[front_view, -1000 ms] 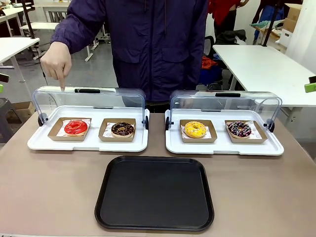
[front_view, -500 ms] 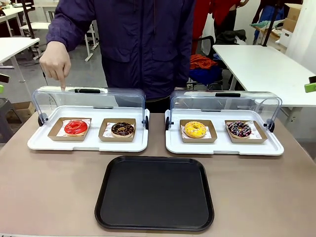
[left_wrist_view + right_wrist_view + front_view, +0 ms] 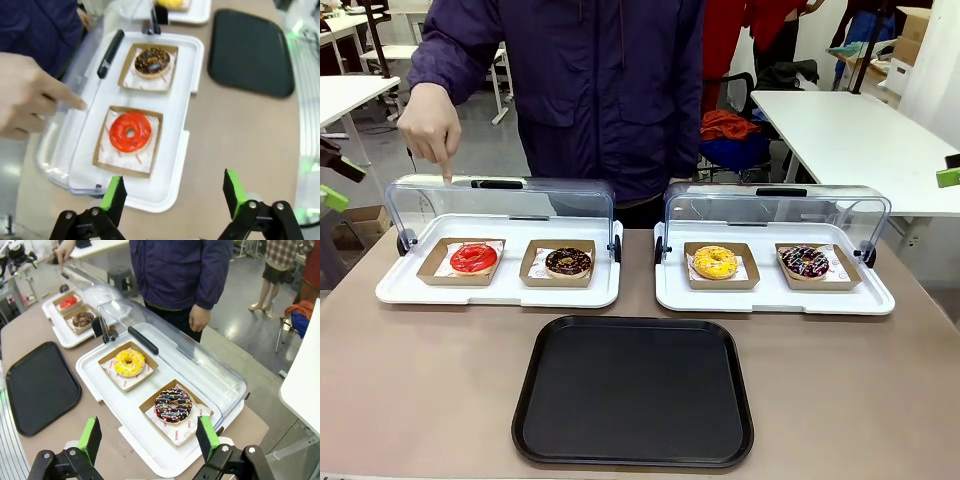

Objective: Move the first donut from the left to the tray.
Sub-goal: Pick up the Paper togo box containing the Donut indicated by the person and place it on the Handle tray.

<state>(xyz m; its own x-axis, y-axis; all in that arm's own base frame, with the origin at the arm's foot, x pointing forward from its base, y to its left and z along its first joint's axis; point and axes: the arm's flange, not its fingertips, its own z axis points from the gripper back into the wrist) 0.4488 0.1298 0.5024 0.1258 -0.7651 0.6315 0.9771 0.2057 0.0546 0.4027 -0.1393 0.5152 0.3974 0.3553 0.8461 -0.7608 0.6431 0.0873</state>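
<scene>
- Since a second ago, the left gripper (image 3: 173,196) has swung at the front view's left edge, so its green pad sits lower and tilted. The person has stepped toward picture left. The pointing hand, donuts and trays lie as they did.
- From my left wrist camera, the left gripper's jaws stand wide apart with nothing between them. It hangs over the end of the left white tray (image 3: 165,192) and the table (image 3: 235,140) beside it.
- Just beyond those fingers I see the first donut from the left (image 3: 130,132), a glossy red-glazed ring. It lies flat on white paper in a brown cardboard holder (image 3: 122,171), at the outer end of the left white tray.
- The person's hand (image 3: 30,97) points with its index finger, the tip on the raised clear lid (image 3: 75,150) right beside the red donut.
- A chocolate donut (image 3: 152,62) sits in its own holder next along the same tray.
- The tray (image 3: 633,390), black and flat, lies on the table on my side of both white trays. It is apart from them and centred between them.
- The right gripper (image 3: 149,440) is also spread wide and holds nothing. It hovers over the near edge of the right white tray (image 3: 150,450), with a sprinkled dark donut (image 3: 173,406) just ahead and a yellow donut (image 3: 129,362) beyond it.
</scene>
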